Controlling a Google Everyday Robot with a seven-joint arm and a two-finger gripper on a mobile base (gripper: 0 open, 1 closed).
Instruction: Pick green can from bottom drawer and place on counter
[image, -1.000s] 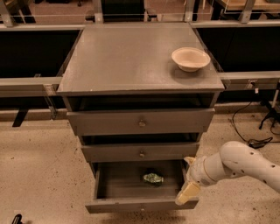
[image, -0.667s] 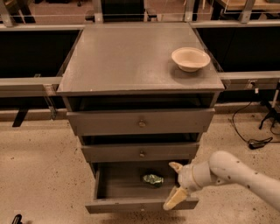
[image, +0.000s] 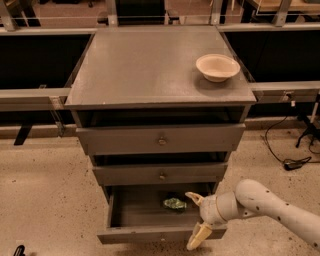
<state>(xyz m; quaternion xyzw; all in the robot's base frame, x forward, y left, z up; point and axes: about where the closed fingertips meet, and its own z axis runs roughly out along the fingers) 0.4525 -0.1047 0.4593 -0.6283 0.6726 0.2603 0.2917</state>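
Holds gripper (image: 192, 220) wide open, empty, at right front corner of drawer (image: 150, 234), just right of can (image: 175, 203) lying inside toward the back. Sees bowl (image: 217, 67) near right edge of counter.

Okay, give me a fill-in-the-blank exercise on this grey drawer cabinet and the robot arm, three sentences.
The small shiny dark-green can lies inside the open ____ grey drawer.
On the flat grey counter stands a round cream ____.
The white arm's two-finger gripper hangs at that drawer's front right corner, fingers ____, apart from the can.
Missing words: bottom; bowl; open.
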